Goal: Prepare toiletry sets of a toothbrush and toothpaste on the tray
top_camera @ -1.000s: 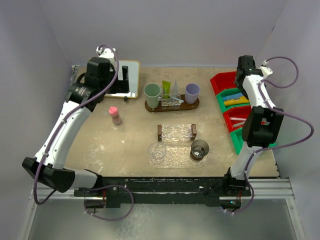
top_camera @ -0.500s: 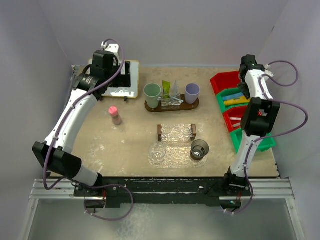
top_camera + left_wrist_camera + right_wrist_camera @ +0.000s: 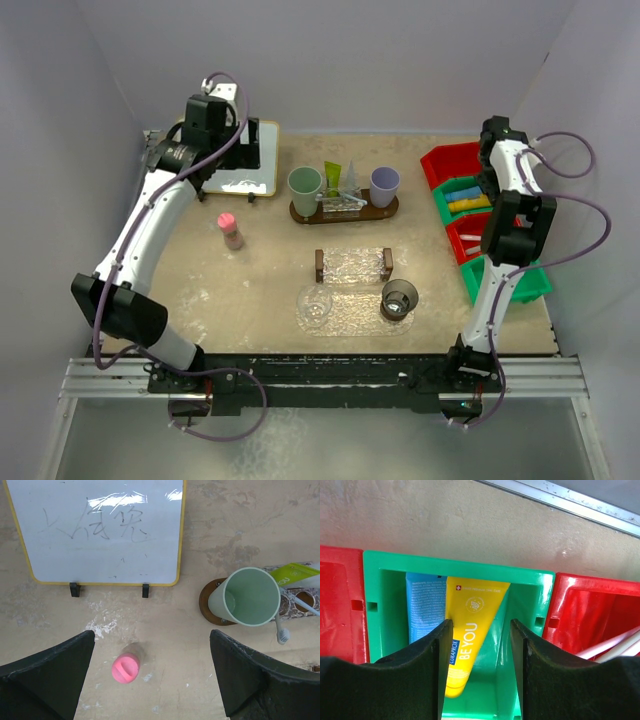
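Observation:
A brown oval tray holds a green cup, a purple cup, a green tube and a pale toothbrush. A clear tray in front holds a clear cup and a grey cup, with a low rack behind it. My right gripper is open above a green bin, over a yellow tube lying beside a blue tube. My left gripper is open and empty, high above the table near the green cup.
A pink-capped bottle stands on the table below my left gripper. A whiteboard leans at the back left. Red bins flank the green one at the right; one holds pale toothbrushes.
My left arm has swung back and stretched out toward the whiteboard. My right arm has shifted a little over the bins.

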Robot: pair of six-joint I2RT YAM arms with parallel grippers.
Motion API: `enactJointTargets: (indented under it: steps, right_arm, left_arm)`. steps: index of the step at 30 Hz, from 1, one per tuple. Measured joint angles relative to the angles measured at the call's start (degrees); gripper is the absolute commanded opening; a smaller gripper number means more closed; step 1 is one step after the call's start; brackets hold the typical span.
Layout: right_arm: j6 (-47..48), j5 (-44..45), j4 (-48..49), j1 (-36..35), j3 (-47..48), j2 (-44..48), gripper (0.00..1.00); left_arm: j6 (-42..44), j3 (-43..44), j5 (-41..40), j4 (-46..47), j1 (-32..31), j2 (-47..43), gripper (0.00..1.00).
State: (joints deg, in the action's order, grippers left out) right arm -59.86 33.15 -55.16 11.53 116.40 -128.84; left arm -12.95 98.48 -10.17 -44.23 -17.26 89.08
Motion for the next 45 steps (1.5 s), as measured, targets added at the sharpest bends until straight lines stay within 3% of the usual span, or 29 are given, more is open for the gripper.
enactJointTargets:
  steps: [10,15,26,32,34,35,41,45]
  right_arm:
    - [-0.1,-1.4,1.9,0.2,0.6,-0.7,0.57]
    - [-2.3,-1.9,1.9,0.4,0.6,-1.4,0.46]
    - [-7.8,-3.2,1.4,1.4,-0.3,-2.0,0.44]
    - [-9.0,-3.4,1.1,1.7,-0.8,-2.3,0.61]
    - [-9.2,-3.4,1.2,1.7,-0.8,-2.6,0.62]
    - [-9.2,-3.4,1.1,1.7,-0.8,-2.8,0.60]
    - [-9.2,-3.8,0.3,2.2,-0.8,-5.2,0.23]
    - [-9.0,-4.3,0.7,2.5,-0.8,-6.1,0.17]
  left_arm:
    - [-0.1,3.4,0.0,-1.2,0.4,1.9,0.93]
    - [-0.9,4.1,0.2,-1.8,0.8,2.2,0.93]
    - [-2.5,4.5,0.4,-3.6,1.4,2.4,0.93]
    - [-3.0,5.2,0.8,-4.3,1.5,2.9,0.93]
    - [-3.1,5.2,0.9,-4.5,1.5,2.9,0.93]
    - [-3.2,5.2,0.9,-4.5,1.5,2.9,0.93]
    - [-4.3,5.2,1.0,-4.7,1.5,2.9,0.94]
    - [-4.7,5.2,1.0,-4.8,1.5,2.9,0.94]
